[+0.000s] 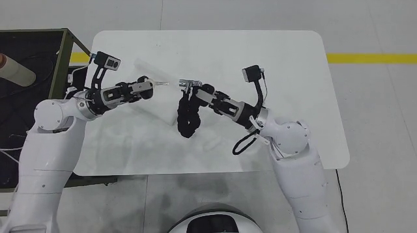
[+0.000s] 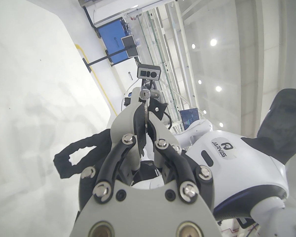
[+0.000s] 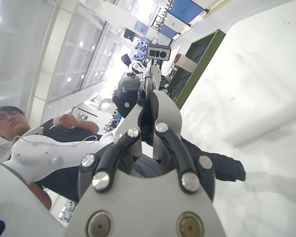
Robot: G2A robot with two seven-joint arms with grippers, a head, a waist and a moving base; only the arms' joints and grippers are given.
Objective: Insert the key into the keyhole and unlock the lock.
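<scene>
Left claw: here it is, left claw point(image 1: 151, 86) point(image 2: 146, 124), out over the left half of the white table point(image 1: 280, 70), fingers pinched right down on the key with no daylight between them.
Key: the key point(image 1: 161, 84) point(image 2: 145, 113) is held up off the table, its blade poking out past the fingertips and aimed straight across at the lock.
Right claw: the right claw point(image 1: 193, 89) point(image 3: 148, 99) is opposite, over the middle of the table and facing the left one. It is clamped tight on the lock's black-sleeved end.
Lock: the lock point(image 1: 188, 84) point(image 2: 151, 93) point(image 3: 144, 82) is up in the air between the two arms, its round silver face turned toward the key.
Keyhole: the keyhole point(image 2: 144, 95) is a dark slot in the silver face, and from the left wrist the blade lines up dead on it.
Gap: from above a thin gap seems to sit between key tip and lock face, though it is too small there to be sure.
Cable: a black cloth-covered cable point(image 1: 187, 117) point(image 2: 69, 159) point(image 3: 212, 165) droops in a loop below the right claw, toward the table.
Bin: a green-framed bin point(image 1: 65, 38) stands beside the table's far left corner, well apart from both claws.
</scene>
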